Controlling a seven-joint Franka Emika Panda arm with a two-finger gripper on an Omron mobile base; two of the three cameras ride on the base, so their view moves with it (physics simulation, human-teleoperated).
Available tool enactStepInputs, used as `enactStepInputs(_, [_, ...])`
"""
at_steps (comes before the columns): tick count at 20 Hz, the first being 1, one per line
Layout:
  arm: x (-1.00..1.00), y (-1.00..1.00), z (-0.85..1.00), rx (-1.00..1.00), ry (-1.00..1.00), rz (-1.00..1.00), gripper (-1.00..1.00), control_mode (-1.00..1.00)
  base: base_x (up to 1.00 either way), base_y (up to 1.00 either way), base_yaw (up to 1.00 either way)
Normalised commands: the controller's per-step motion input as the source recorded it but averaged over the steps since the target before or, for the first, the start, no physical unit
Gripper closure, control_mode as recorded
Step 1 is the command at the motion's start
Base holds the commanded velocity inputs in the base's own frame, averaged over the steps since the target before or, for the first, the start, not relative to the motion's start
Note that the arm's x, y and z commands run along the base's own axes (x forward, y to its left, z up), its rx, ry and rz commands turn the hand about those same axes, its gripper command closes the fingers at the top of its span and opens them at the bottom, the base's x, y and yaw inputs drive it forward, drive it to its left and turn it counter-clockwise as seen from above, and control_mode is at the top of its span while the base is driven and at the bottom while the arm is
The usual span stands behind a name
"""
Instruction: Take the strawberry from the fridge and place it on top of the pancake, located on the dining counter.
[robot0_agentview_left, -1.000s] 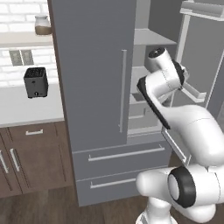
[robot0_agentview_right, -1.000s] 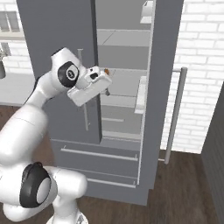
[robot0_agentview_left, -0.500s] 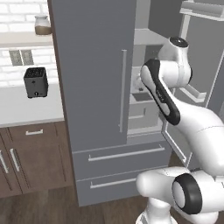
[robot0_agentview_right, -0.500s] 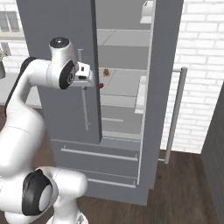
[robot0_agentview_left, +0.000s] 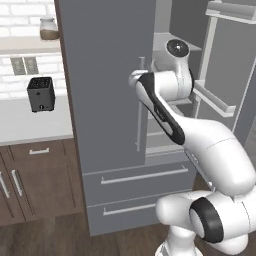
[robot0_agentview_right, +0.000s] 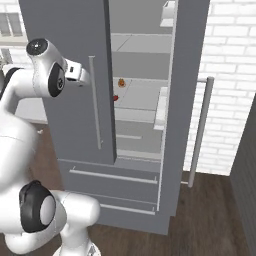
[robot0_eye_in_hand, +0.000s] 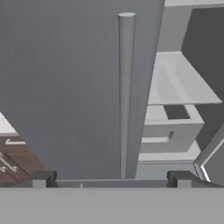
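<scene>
Since a second ago the arm has swung its hand up and away from the fridge (robot0_agentview_left: 107, 100) shelves, toward the closed left door. Now the tool (robot0_eye_in_hand: 112, 177) faces that door's bar handle (robot0_eye_in_hand: 126, 94), its two tips spread as wide as they go with the handle between them in the hand view; it holds nothing.

From the right base view the right door (robot0_agentview_right: 182, 100) stands open, showing pale shelves inside. A small red strawberry (robot0_agentview_right: 115, 98) lies on the middle shelf, near the edge of the closed door, with a small orange item (robot0_agentview_right: 122, 82) just behind it.

To the left in the left base view, a black toaster (robot0_agentview_left: 40, 93) sits on a white tabletop (robot0_agentview_left: 30, 127) and a jar (robot0_agentview_left: 48, 28) stands on a shelf above.
</scene>
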Motion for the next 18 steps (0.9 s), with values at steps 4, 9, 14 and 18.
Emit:
enactStepInputs(4, [0.19,-0.27,0.00,0.00,-0.01,-0.14,-1.00,-1.00,0.00,0.00,0.00])
enactStepInputs(9, [0.72,-0.33,0.00,0.01,0.00,0.00,-1.00,-1.00,0.00,0.00,0.00])
enactStepInputs(14, [0.57,0.00,-0.01,0.00,0.00,0.00,-1.00,-1.00,0.00,0.00,0.00])
enactStepInputs(18, [0.50,0.05,-0.03,0.00,0.00,0.00,-1.00,-1.00,0.00,0.00,0.00])
